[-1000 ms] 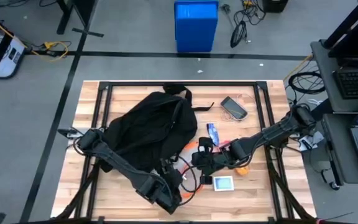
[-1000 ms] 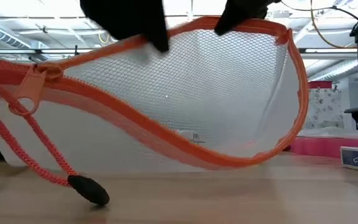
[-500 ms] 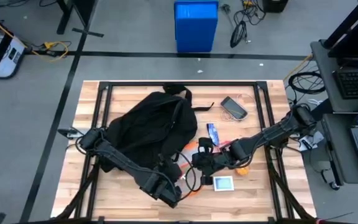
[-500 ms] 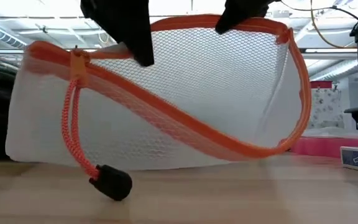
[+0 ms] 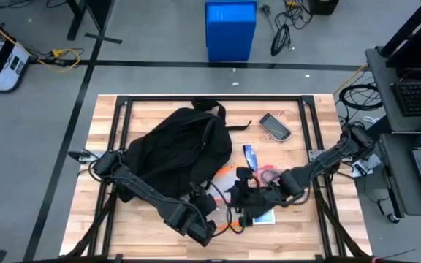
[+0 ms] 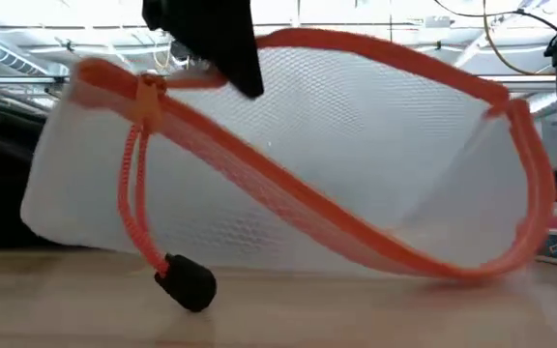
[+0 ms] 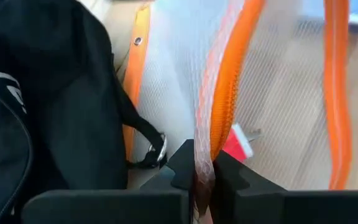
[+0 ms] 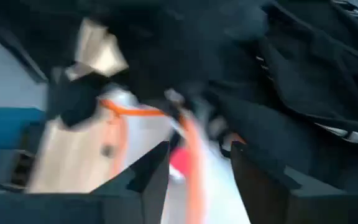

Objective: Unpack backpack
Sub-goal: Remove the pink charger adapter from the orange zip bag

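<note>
**Left gripper grips mesh pouch beside backpack; right gripper released**

The backpack (image 5: 174,150) lies on the left half of the wooden table (image 5: 298,109), its top handle towards the far edge. Just beside it, near the front edge, a white mesh pouch (image 6: 288,184) with an orange zipper rim stands on the wood. Its orange pull cord (image 6: 133,208) hangs down to a black toggle (image 6: 187,285) resting on the table.

The left gripper (image 7: 197,171) is clenched on the pouch's orange zipper edge, with the fabric pinched between its fingers; in the low view a dark finger (image 6: 211,39) shows at the pouch's upper rim. The right gripper (image 8: 194,162) sits just right of the pouch, fingers parted and grasping nothing, with the orange rim running between them.

Further right on the table lie a phone (image 5: 275,126), a small blue packet (image 5: 250,154) and a white card (image 5: 263,217) partly under the right arm
</note>
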Controlling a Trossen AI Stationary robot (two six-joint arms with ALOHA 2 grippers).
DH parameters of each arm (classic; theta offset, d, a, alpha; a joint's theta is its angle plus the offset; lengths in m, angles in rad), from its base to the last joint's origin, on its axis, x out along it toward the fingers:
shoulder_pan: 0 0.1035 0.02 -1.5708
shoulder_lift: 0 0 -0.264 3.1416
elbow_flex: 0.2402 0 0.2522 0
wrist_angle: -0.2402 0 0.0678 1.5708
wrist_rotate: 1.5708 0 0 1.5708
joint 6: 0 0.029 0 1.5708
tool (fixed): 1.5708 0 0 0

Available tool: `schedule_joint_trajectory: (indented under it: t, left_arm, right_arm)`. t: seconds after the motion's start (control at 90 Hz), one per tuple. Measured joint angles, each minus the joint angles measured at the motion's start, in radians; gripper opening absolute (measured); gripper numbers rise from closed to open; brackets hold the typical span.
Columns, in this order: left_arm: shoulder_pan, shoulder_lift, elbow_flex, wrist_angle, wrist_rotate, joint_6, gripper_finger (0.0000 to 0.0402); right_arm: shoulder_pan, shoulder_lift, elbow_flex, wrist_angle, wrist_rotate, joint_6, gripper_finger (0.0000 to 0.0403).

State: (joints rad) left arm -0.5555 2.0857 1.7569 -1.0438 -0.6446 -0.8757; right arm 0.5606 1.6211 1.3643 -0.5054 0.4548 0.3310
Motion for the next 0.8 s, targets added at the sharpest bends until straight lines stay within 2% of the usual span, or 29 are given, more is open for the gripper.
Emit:
schedule_joint_trajectory:
  t: [0.111, 0.267, 0.344, 0.522, 0.589, 0.8]
  left_arm:
    - [0.009, 0.0, -0.02, 0.007, 0.003, -0.002, 0.0013]
    - [0.028, 0.002, -0.026, 0.02, 0.006, -0.001, 0.0013]
    - [0.028, 0.002, -0.026, 0.019, 0.006, -0.001, 0.0013]
    - [0.027, 0.002, -0.026, 0.013, 0.006, -0.003, 0.0013]
    - [0.027, 0.002, -0.026, 0.003, 0.006, -0.017, 0.0013]
    - [0.029, 0.002, -0.026, -0.11, 0.008, -0.085, 0.0002]
  right_arm:
    - [0.053, 0.005, 0.0, 0.039, -0.004, 0.047, 0.0177]
    - [0.111, 0.072, 0.0, 0.148, -0.008, 0.092, 0.0172]
    - [0.11, 0.125, 0.0, 0.197, -0.007, 0.096, 0.0166]
    - [0.086, 0.23, -0.002, 0.177, 0.002, 0.162, 0.0161]
    - [0.08, 0.258, -0.002, 0.175, 0.041, 0.206, 0.0163]
    - [0.11, 0.298, -0.002, 0.101, 0.281, 0.367, 0.0182]
